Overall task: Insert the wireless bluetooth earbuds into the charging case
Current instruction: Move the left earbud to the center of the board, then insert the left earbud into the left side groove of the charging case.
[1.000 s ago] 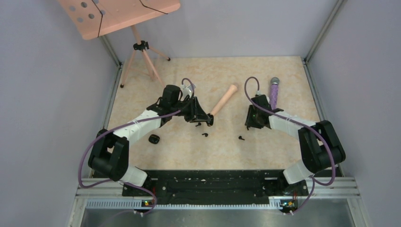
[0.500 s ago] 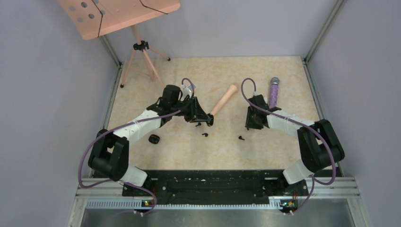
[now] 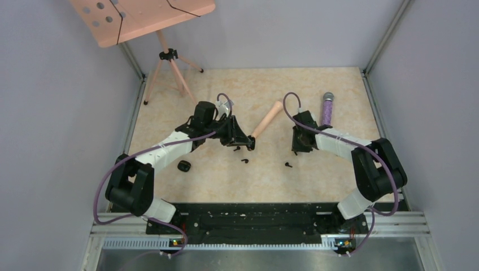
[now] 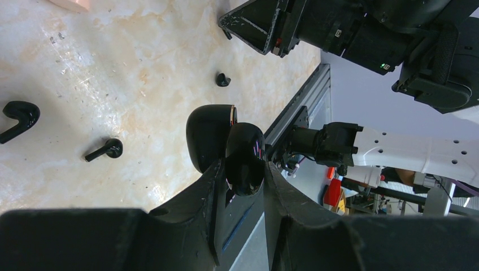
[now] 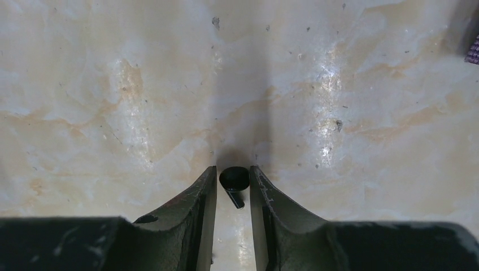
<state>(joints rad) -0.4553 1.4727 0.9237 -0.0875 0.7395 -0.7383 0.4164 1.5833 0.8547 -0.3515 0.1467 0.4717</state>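
My left gripper [image 4: 245, 167] is shut on the charging case [image 4: 207, 135]. The case is glossy black with its lid swung open, and it is held well above the table near the middle [image 3: 244, 143]. Black earbuds lie loose on the marble top: one close to the case [image 3: 244, 161], one further right [image 3: 288, 165], and they also appear in the left wrist view as an earbud [image 4: 105, 149] and a far earbud [image 4: 223, 79]. My right gripper [image 5: 233, 179] is down at the table with an earbud [image 5: 234, 178] between its fingertips. Its jaws stand narrow, and a sliver of gap shows on the left side.
A black rounded lump [image 3: 183, 166] sits at the left front. A wooden peg [image 3: 269, 117] lies between the arms, and a purple stick [image 3: 327, 106] lies at the back right. A pink tripod stand [image 3: 167, 55] is at the back left. Metal rails [image 3: 134, 113] edge the table.
The right arm has shifted a little to the left and its jaws have narrowed around the earbud. The left arm and the case have not moved.
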